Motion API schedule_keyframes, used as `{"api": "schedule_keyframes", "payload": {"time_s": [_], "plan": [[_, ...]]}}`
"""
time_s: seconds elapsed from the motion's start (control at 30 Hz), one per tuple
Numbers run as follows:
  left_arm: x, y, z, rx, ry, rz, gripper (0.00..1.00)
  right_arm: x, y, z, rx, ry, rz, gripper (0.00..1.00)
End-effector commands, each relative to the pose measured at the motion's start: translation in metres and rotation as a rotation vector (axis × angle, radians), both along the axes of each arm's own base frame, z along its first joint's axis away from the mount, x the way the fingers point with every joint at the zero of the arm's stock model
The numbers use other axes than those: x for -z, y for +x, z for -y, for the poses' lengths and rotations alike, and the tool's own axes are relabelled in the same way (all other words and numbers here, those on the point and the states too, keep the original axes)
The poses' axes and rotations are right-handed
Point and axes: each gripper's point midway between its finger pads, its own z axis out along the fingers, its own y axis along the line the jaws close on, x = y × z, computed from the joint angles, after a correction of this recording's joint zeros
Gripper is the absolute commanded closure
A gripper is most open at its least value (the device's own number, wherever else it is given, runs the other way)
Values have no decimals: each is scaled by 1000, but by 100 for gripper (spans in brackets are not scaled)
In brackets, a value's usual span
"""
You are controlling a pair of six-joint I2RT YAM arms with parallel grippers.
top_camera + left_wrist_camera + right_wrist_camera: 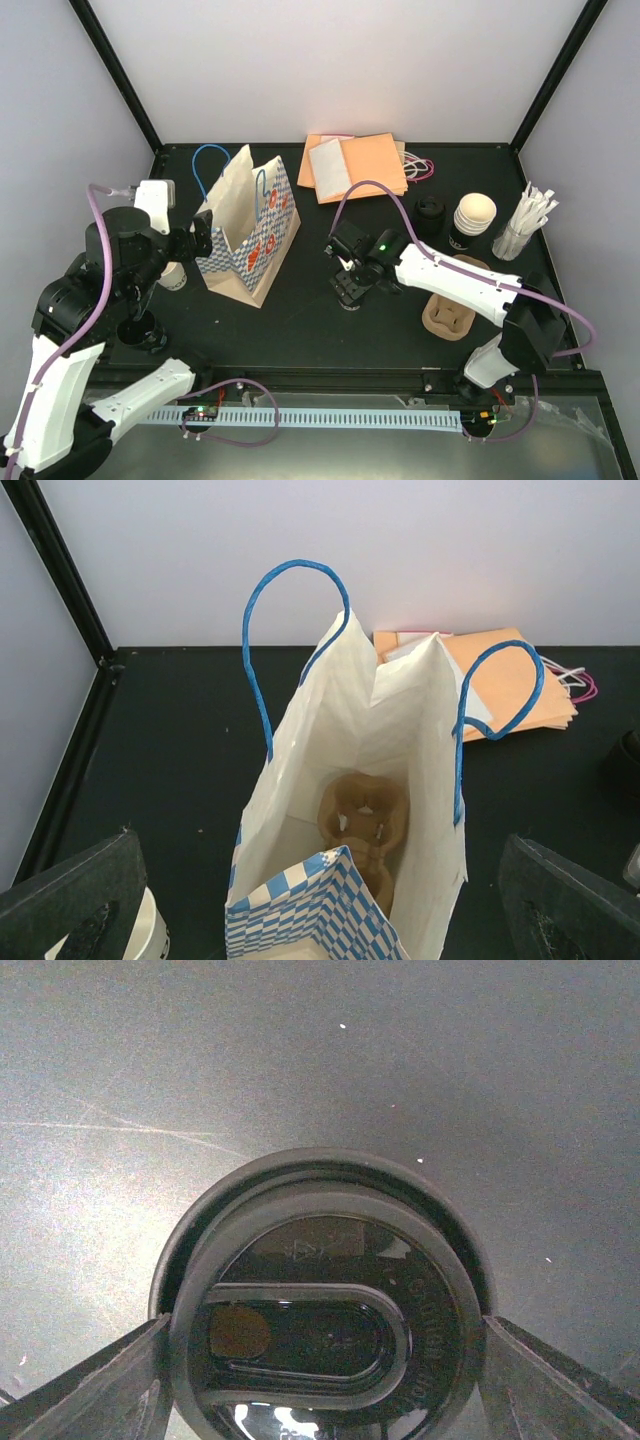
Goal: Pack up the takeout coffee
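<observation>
between the fingers of the right claw (325, 1345) sits the takeout coffee (325, 1260), pinched at the top: best lifted level toward the bag (350, 730) before the wide-open left claw (330, 890)

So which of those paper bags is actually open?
The blue-and-white checked bag, standing upright with its mouth spread and a brown cup carrier inside. The orange bags lie flat, folded, at the back.
</observation>
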Motion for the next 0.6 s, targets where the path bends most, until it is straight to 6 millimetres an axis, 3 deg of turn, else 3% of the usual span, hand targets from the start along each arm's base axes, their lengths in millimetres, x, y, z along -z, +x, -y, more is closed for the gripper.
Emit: {"api": "schedule_keyframes", "payload": {"time_s": [0.0, 0.57], "plan": [[4, 0, -6, -23, 34, -17, 1, -7, 3, -5, -12, -2, 22, 19], [10, -1, -12, -43, 49, -25, 1, 4, 1, -5, -3, -21, -4, 22]]}}
